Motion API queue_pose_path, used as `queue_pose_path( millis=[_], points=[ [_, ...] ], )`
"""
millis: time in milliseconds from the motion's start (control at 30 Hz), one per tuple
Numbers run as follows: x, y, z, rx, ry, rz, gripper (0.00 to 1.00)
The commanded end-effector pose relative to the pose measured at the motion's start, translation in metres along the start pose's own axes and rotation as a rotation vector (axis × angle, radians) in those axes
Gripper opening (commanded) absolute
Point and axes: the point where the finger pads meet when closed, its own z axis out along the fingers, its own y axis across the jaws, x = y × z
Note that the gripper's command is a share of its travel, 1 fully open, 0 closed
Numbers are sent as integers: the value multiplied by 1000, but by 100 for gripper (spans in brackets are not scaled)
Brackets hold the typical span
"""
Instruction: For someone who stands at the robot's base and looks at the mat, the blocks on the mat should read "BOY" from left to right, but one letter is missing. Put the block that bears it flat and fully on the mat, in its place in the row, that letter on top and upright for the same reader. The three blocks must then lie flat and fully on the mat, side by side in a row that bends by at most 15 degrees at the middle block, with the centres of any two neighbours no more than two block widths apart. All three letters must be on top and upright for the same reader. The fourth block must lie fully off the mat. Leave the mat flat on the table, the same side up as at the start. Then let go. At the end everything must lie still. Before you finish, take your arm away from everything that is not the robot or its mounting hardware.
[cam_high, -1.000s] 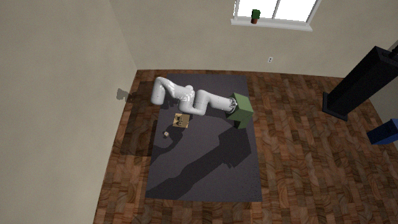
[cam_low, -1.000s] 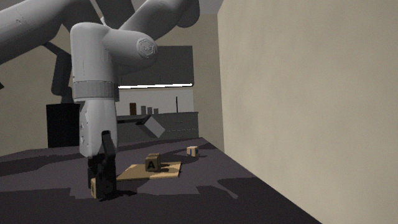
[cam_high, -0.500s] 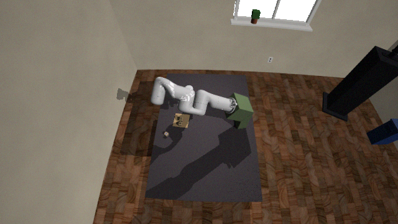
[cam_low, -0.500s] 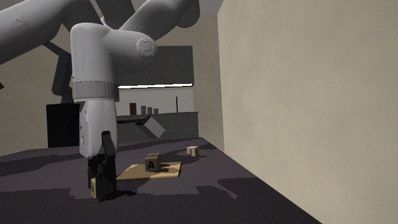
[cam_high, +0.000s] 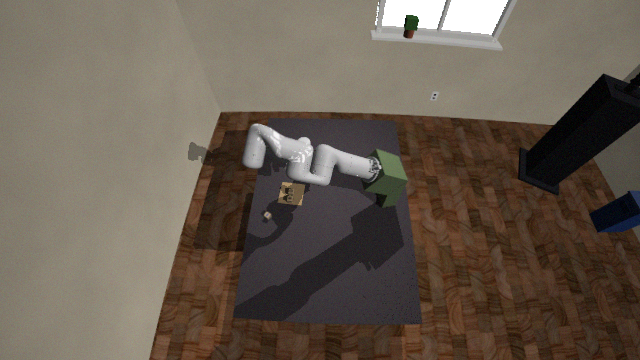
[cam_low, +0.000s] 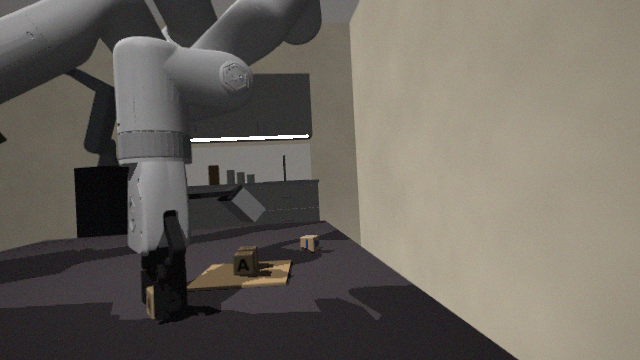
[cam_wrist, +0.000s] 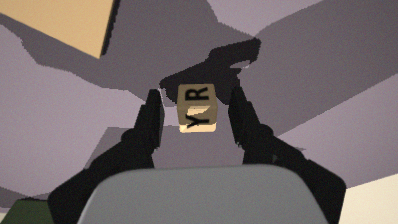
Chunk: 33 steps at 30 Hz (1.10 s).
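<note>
Beyond my rug (cam_high: 350, 280), a potted plant (cam_high: 410, 26) sits on the windowsill (cam_high: 450, 41); a black cabinet (cam_high: 575, 135) stands right of the rug.

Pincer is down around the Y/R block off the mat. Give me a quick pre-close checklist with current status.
1. Pincer open, holding nothing: ok.
2. Block sits between the fingers, gaps on both sides in the wrist view: ok.
3. Block rests on the table, off the tan mat: ok.
4. Y on top: ok; Y shows on the top face, R on the face beside it.
5. Fingers low enough to grip: ok by the exterior view, pincer at table level around the block.
6. Free slot on the mat for Y: cannot tell; only the block marked A is readable there.
</note>
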Motion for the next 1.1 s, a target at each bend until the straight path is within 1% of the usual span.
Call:
queue_pose_path(
  millis=[0, 133, 167, 700, 733, 1067],
  points=[
    [0, 0, 0, -1, 0, 0, 69],
    [0, 0, 0, -1, 0, 0, 69],
    [0, 0, 0, -1, 0, 0, 47],
    [0, 0, 0, -1, 0, 0, 47],
    [0, 0, 0, -1, 0, 0, 27],
    [0, 0, 0, -1, 0, 0, 27]
  ],
)
